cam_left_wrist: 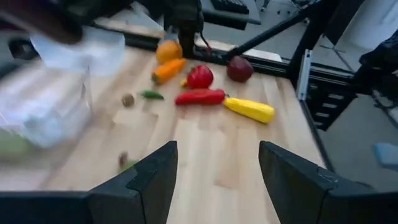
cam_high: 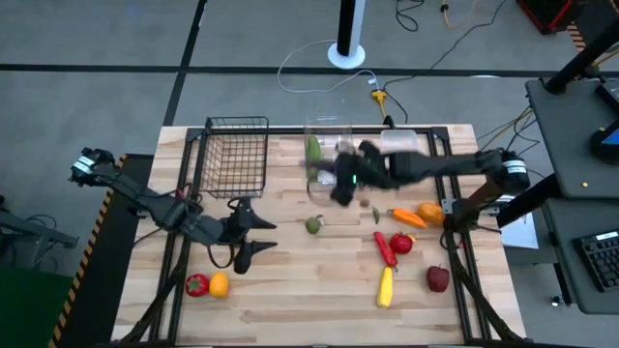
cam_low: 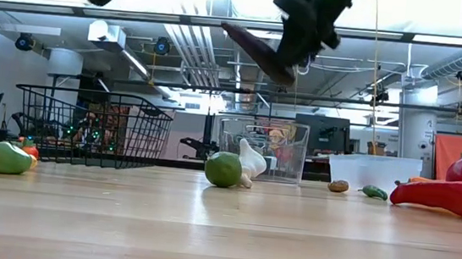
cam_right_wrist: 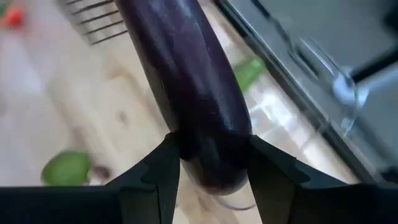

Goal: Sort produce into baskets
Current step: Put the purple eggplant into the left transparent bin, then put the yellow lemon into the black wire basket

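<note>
Produce sorting barely begun: eggplant [cam_right_wrist: 193, 93] clamped in right gripper [cam_right_wrist: 211, 165] above the tall clear bin [cam_low: 276, 151] already holding a cucumber [cam_high: 314, 149], left gripper [cam_left_wrist: 217, 171] open and empty, peppers [cam_high: 387, 249] and apple [cam_high: 438, 278] loose on table [cam_high: 309, 300], wire basket [cam_high: 236, 155] apparently empty.

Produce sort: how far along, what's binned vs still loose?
Early. Done: a green cucumber sits in the taller clear bin; the black wire basket looks empty. In hand: the right gripper holds a purple eggplant raised above the table near that bin. The left gripper hovers open, holding nothing. Left: red pepper, yellow pepper, apple and other pieces still on the table.
</note>
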Motion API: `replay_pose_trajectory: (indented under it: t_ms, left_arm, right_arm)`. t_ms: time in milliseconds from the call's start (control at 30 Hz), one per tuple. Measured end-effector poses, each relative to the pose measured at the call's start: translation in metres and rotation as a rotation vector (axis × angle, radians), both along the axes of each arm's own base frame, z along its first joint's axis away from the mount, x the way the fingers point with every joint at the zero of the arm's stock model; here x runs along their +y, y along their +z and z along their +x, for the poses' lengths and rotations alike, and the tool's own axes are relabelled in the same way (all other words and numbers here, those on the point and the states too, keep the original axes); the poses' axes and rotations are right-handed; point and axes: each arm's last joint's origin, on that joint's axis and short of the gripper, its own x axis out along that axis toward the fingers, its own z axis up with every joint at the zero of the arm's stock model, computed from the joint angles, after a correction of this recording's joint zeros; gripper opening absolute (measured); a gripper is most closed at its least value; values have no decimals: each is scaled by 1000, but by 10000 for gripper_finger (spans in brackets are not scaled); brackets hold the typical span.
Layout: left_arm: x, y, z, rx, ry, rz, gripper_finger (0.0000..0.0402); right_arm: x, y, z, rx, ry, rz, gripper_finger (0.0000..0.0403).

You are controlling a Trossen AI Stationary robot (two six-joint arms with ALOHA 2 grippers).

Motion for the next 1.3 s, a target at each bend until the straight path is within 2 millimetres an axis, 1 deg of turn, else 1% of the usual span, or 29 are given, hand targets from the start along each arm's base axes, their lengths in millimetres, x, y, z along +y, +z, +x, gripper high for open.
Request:
replay_pose_trajectory:
  t_ms: [100,200,300,433,500,633,800,1100,1300]
  left_arm:
    - [-1,-6,-5,68,24,-77,208]
    - [-1,-9,-8,165,49,-158,208]
    - [-1,-9,-10,268,98,-229,208]
    - [-3,-10,-12,431,163,-281,208]
    - [-5,-12,-12,493,192,-272,208]
    - [-8,-14,-10,577,220,-254,208]
    - [-12,-15,-6,603,227,-240,208]
    - [-18,-16,-7,620,215,-236,208]
    - [-22,-16,-10,648,225,-301,208]
  right_arm:
    - [-35,0,-3,-55,-85,122,154]
    - [-64,-8,-5,-73,-141,226,155]
    - [-84,-19,-6,-51,-171,271,154]
    - [-100,-29,-5,-28,-204,270,153]
    - [-104,-34,-4,-16,-207,268,156]
    - [-110,-38,-2,-17,-216,264,157]
    - [-116,-44,0,-5,-217,259,155]
    - [-120,-50,4,-6,-226,252,201]
    - [-120,-51,5,-4,-226,253,213]
